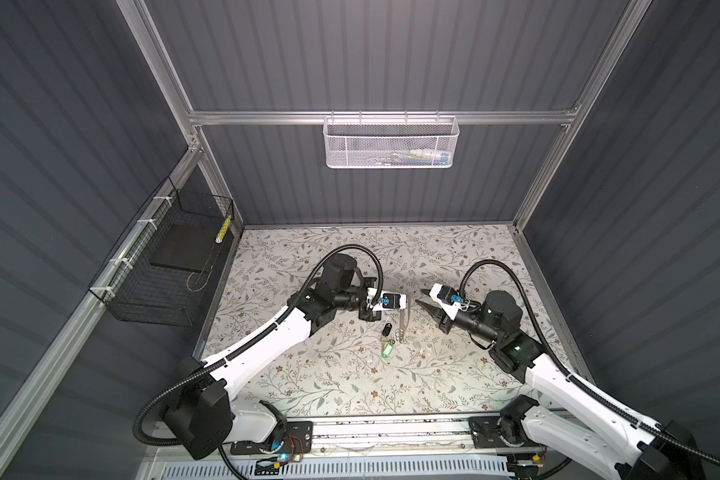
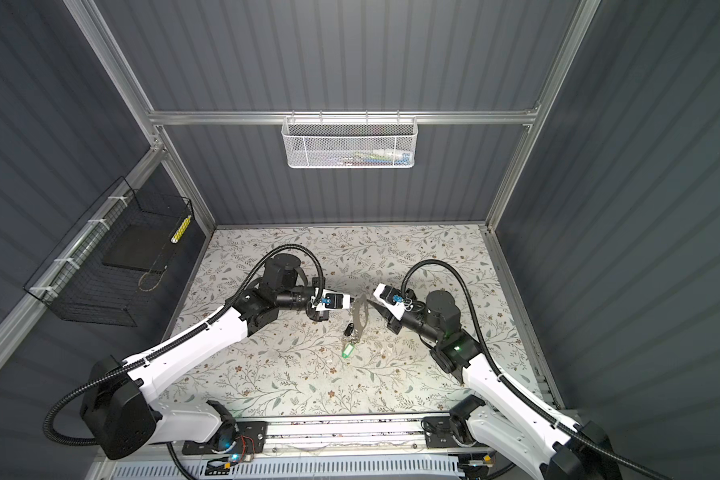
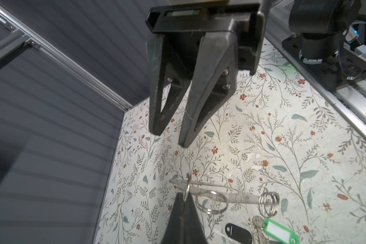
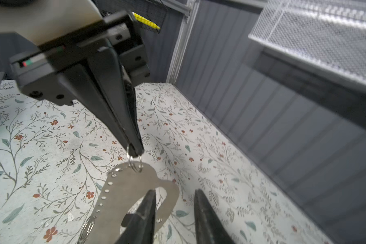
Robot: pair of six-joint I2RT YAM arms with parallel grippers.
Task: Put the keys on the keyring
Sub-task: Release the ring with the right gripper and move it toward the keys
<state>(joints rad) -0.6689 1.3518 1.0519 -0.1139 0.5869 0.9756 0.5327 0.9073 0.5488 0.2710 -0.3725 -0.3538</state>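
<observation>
In the right wrist view the keyring (image 4: 123,190) runs off the lower edge. A finger (image 4: 148,213) of the right gripper (image 4: 174,191) covers part of its oval cutout. In the left wrist view the lower edge cuts off the black fob (image 3: 238,232) and the green tag (image 3: 280,231). In both top views the contents of the white mesh basket (image 1: 341,145) blur behind the mesh, and the keyring's clips are too small to tell.

1. The keyring (image 4: 123,183) is flat grey metal with a dull, brushed finish that reflects only faintly.
2. The green tag (image 3: 280,231) is glossy plastic.
3. The black fob (image 3: 238,233) is smooth plastic with a soft sheen.
4. The left claw (image 4: 135,149) and right claw (image 3: 170,138) are matt black plastic, lightly scratched.
5. The worktop (image 1: 350,374) has a matt, floral-printed covering, chipped in spots.
</observation>
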